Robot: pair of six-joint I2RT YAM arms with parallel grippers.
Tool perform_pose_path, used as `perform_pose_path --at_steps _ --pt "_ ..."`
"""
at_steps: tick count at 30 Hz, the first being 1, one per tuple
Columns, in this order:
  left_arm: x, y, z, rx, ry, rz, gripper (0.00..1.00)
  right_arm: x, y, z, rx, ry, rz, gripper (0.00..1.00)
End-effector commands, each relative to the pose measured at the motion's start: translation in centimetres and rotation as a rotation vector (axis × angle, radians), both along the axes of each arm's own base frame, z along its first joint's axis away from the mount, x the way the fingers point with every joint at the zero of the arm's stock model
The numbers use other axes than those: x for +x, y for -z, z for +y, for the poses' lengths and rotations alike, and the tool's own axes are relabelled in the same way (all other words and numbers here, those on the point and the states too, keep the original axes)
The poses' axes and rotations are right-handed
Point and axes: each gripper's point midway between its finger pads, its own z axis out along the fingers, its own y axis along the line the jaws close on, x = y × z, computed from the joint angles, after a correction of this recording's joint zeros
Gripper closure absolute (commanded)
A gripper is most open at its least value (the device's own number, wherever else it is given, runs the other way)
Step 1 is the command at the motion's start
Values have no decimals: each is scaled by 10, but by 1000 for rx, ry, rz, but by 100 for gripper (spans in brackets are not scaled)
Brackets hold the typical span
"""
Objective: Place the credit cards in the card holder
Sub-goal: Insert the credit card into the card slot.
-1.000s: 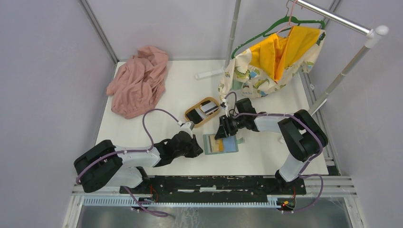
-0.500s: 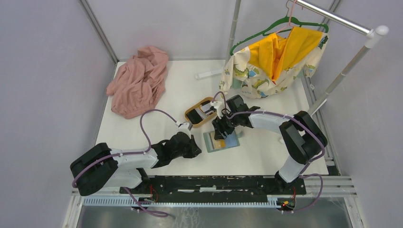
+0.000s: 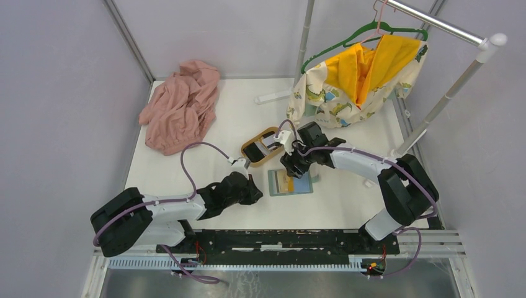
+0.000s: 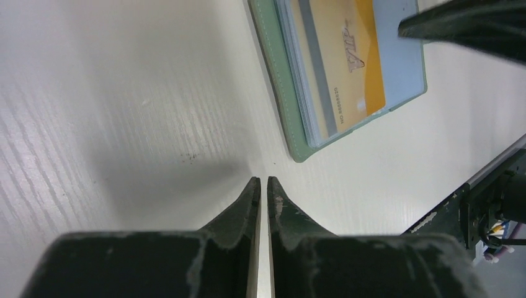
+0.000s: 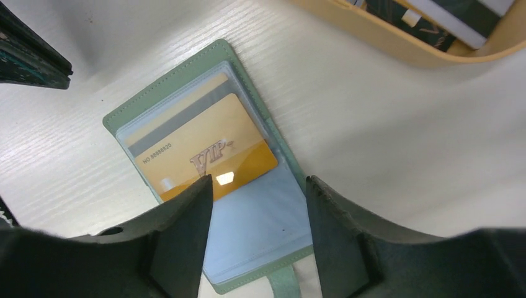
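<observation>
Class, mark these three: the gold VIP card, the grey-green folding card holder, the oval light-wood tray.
Gold VIP card (image 5: 205, 158): right wrist view, card's middle.
Grey-green folding card holder (image 5: 260, 225): right wrist view, pale blue pocket.
Oval light-wood tray (image 5: 397, 46): right wrist view, outer wall.

In the top view, bare desk (image 3: 161, 167) is lying open across the left centre of the frame, between the crumpled pink garment (image 3: 180, 105) at upper left and the left hand (image 3: 257, 195). That hand's fingers are pressing together just left of the card holder (image 3: 290, 182). The oval wooden tray (image 3: 247, 151) is crowding the holder's upper-left corner, leaving only a narrow strip between them. The right hand (image 3: 291, 166), fingers spread, is hanging over the holder's upper edge and blocking approach there. Desk is running free at lower right of the holder. A dinosaur-print bag (image 3: 316, 99) is hanging low at upper right, beside the rack pole (image 3: 304, 43) and its foot (image 3: 273, 97).
</observation>
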Motion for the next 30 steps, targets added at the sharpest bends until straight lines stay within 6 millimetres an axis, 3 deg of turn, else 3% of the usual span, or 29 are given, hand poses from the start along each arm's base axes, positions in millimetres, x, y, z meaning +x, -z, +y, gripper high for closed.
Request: perform_pose_path --at_steps 1,4,8,16,25,30 --pt "19 -16 -9 3 -23 -88 87 14 -20 -5 -20 -5 -119 47" --pt "27 -11 -9 44 -41 -92 91 10 -9 -12 -48 12 -98 76" --pt "35 -9 -15 73 -39 -100 93 5 7 -19 -88 47 -50 87" --pt "42 -2 -24 103 -21 -98 93 -15 28 -11 -65 53 107 91" --pt "31 12 -49 37 80 -55 94 -34 28 21 75 43 236 91" --pt "27 17 -52 28 92 -39 95 -39 21 33 149 29 274 91"
